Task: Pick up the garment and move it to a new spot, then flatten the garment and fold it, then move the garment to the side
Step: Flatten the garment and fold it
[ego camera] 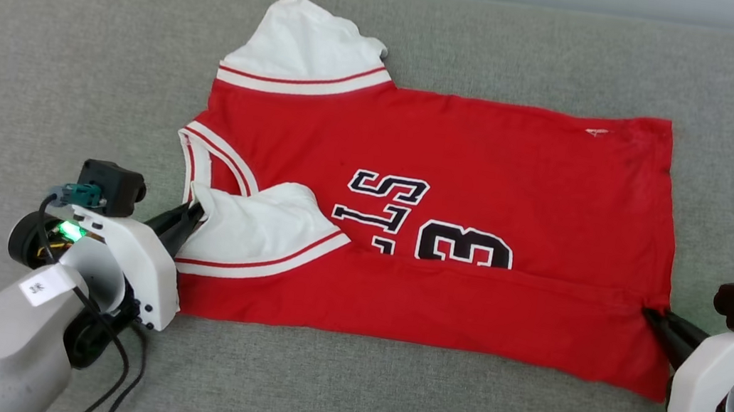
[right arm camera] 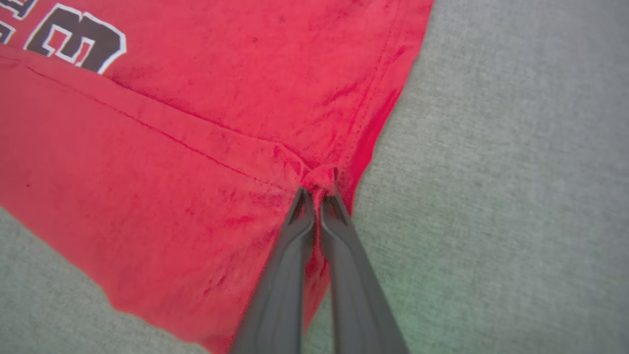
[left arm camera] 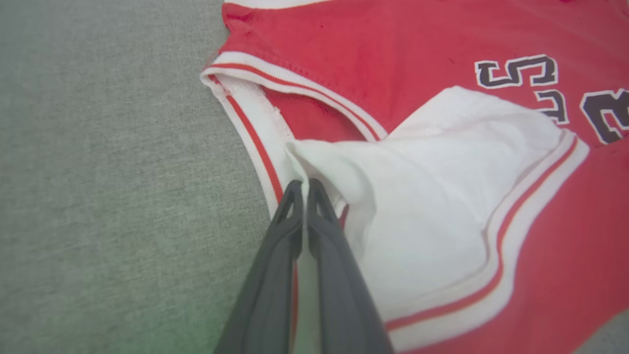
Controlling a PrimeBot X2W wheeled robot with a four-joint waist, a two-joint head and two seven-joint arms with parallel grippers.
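Nearest, the left gripper point(ego camera: 193, 216) has its jaws pressed together on the corner of a white sleeve point(ego camera: 256, 230) beside the striped neck trim point(ego camera: 202, 154), and the right gripper point(ego camera: 650, 315) pinches a small bunch of red cloth at the hem edge. Between them the garment point(ego camera: 489, 151) lies flat on the grey cushion point(ego camera: 383, 395), its near long edge folded over the front, covering the lower part of the number 3 point(ego camera: 465, 245). Farther back, the other white sleeve point(ego camera: 307, 47) sticks out past the far edge.
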